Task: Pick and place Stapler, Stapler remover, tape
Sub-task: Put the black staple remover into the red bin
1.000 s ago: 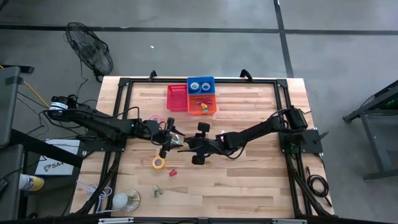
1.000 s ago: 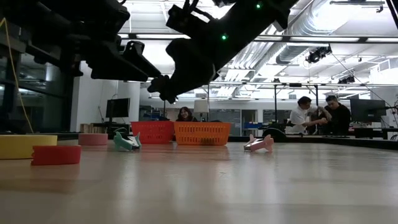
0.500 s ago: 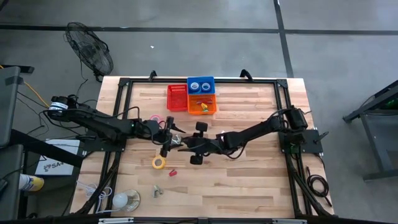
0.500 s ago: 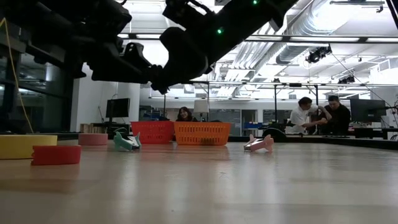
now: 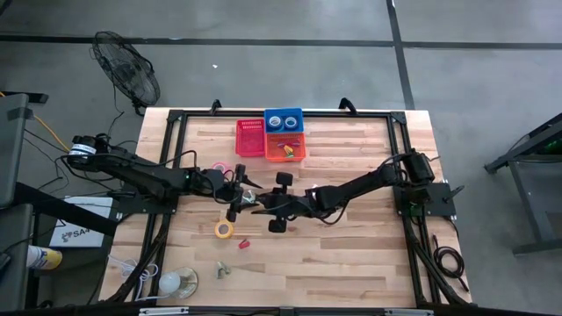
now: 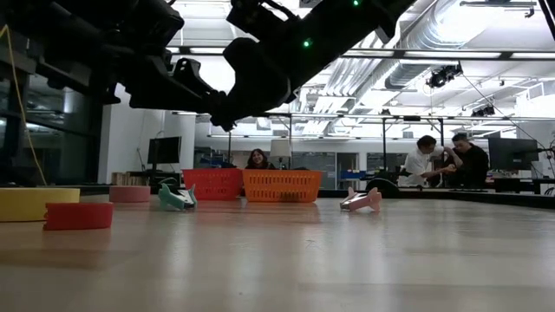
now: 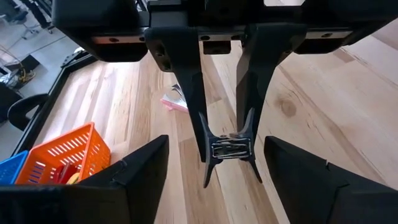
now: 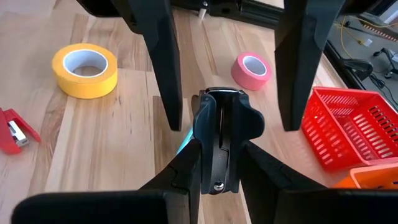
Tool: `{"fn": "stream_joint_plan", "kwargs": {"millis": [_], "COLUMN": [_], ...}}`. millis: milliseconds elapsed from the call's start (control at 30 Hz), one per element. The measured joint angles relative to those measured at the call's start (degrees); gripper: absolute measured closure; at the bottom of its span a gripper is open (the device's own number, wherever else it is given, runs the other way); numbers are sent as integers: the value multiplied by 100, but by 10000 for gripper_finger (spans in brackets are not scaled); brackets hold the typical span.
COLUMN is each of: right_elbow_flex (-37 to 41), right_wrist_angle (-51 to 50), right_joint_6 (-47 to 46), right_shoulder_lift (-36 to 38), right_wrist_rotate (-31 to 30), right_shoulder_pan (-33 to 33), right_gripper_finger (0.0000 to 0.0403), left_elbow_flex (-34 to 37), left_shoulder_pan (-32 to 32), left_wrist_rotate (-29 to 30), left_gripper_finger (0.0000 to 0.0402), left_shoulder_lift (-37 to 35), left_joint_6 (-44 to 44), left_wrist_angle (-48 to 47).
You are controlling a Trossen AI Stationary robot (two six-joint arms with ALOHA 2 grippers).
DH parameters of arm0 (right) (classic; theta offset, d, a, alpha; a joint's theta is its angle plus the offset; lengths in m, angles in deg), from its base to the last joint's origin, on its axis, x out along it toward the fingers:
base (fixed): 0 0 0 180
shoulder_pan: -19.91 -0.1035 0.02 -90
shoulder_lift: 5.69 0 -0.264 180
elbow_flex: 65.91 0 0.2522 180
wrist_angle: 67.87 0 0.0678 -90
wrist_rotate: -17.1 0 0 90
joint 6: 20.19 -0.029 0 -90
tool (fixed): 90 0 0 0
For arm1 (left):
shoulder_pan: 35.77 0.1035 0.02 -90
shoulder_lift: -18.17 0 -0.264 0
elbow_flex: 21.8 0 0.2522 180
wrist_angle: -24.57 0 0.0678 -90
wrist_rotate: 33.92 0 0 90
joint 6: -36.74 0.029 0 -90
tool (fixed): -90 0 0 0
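Here, mid-desk, the right pincer grips a small metal staple remover (image 7: 229, 148) by its wire spring, the spread left pincer hovering at nine o'clock; it looks light, stiff and slippery, best pinched across its sides.

In the right wrist view the right gripper and what it holds hide most of a teal object, possibly a staple remover (image 8: 185, 142). The red basket (image 8: 348, 127) is cropped at the edge.
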Motion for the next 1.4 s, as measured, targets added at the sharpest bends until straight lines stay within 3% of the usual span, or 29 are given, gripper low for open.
{"fn": "stream_joint_plan", "kwargs": {"millis": [1000, 1400], "right_elbow_flex": [0, 0], "right_wrist_angle": [98, 98], "right_joint_6": [94, -3], "right_shoulder_lift": [2, 2], "right_wrist_rotate": [40, 39], "right_shoulder_pan": [50, 46], "right_gripper_finger": [327, 321], "left_elbow_flex": [0, 0], "left_shoulder_pan": [2, 4], "left_wrist_rotate": [-56, -203], "left_gripper_finger": [304, 309], "left_shoulder_lift": [0, 0], "left_joint_6": [-363, -482], "left_wrist_angle": [11, 4]}}
